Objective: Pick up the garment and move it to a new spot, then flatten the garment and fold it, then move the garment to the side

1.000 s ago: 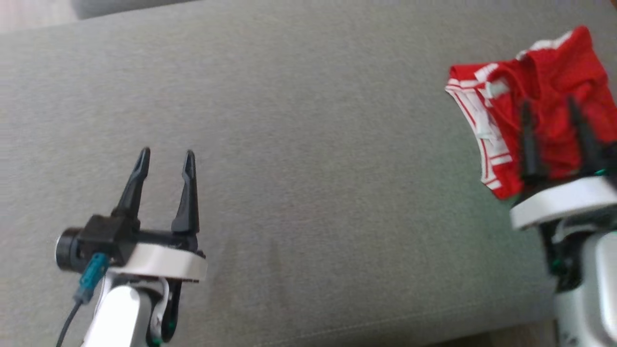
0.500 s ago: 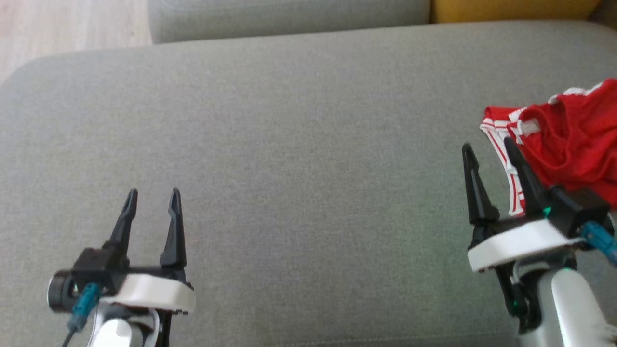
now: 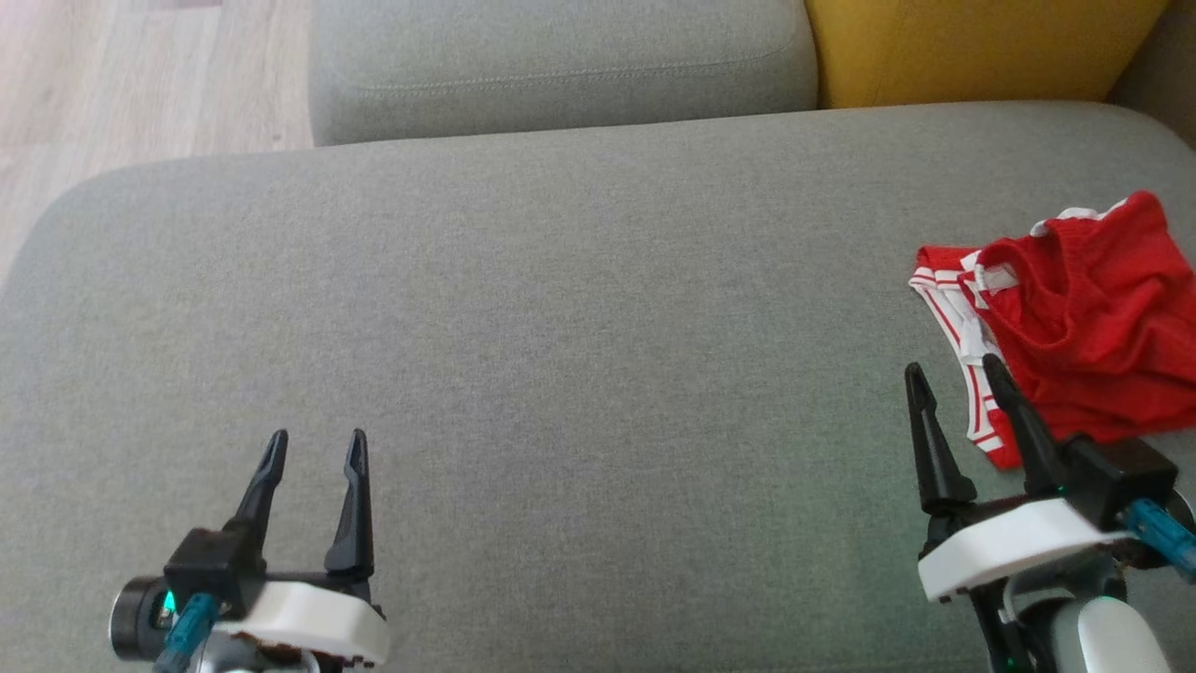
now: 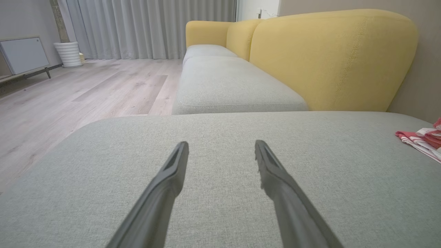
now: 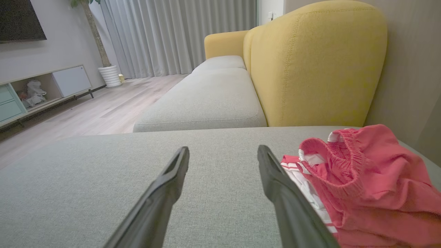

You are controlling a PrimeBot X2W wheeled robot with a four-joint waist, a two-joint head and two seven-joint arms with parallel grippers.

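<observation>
You have the red, white-trimmed garment (image 3: 1084,318) crumpled at the right edge of the head frame, on the grey cushion (image 3: 561,308). Your right gripper (image 3: 953,366), lower right: fingers spread, empty, tips just beside the striped hem. Your left gripper (image 3: 318,437), lower left: fingers spread, empty, well apart from it.

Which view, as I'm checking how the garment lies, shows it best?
The head view: nearly all the garment, crumpled on the grey cushion. The right wrist view has it close but cropped; the left wrist view catches a corner.
</observation>
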